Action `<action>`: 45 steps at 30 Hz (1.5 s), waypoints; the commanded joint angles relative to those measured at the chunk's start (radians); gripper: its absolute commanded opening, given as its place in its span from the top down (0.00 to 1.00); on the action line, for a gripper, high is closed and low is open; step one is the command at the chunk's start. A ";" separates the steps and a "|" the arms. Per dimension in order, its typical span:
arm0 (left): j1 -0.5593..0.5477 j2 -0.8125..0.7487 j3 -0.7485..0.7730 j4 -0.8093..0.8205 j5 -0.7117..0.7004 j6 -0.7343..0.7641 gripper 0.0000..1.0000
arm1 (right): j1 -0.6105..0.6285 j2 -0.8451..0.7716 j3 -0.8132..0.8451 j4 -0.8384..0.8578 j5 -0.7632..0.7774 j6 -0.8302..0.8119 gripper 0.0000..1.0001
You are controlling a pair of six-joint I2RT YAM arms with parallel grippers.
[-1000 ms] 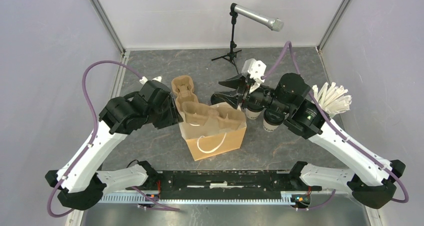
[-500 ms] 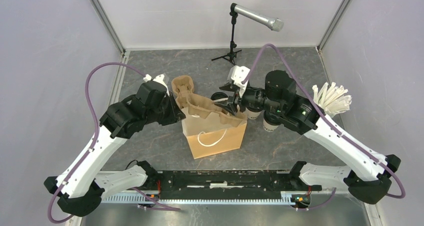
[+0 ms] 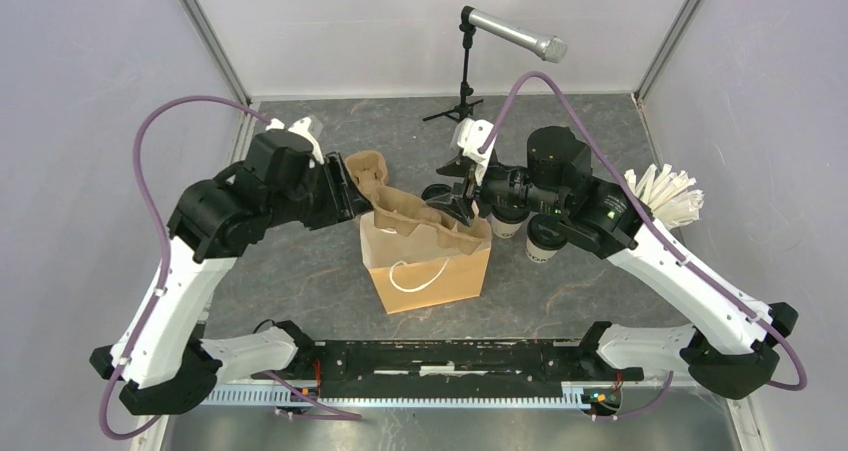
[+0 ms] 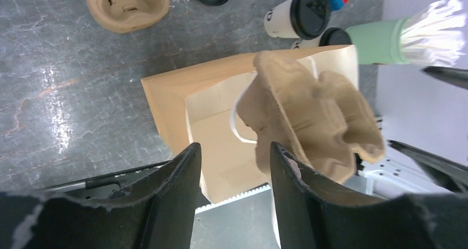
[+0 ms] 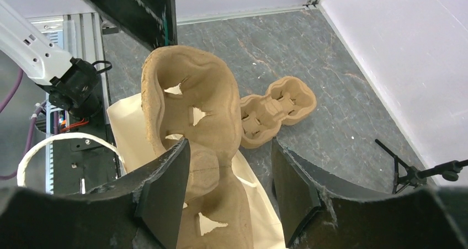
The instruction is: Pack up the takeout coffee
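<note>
We are viewing left fingers [image 4: 176, 188], apart, beside the cardboard carrier [image 4: 309, 111]; right fingers [image 5: 165, 188], apart, are straddling it over the paper bag [image 4: 171, 102], coffee cups [image 4: 301, 14] standing nearby.

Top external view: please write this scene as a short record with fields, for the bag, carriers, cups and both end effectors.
paper bag: upright, mouth open
cup carrier: tilted across the bag's mouth
second cup carrier: on the table behind the bag
coffee cups: two, lidded, on the table, not packed
left end effector: open, empty
right end effector: open, straddling the cup carrier
</note>
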 commanded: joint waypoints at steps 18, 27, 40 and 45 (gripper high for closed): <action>0.102 0.011 0.149 -0.023 0.092 -0.422 0.40 | 0.004 -0.090 -0.088 0.064 -0.034 0.013 0.40; 0.137 0.070 0.106 0.048 0.121 -0.397 0.40 | 0.003 -0.111 -0.113 0.086 -0.040 -0.002 0.40; 0.149 0.067 0.001 0.157 0.188 -0.421 0.60 | 0.003 -0.117 -0.135 0.088 -0.034 -0.026 0.39; 0.149 0.054 0.007 0.202 0.208 -0.386 0.85 | 0.002 -0.105 -0.139 0.087 -0.036 -0.023 0.35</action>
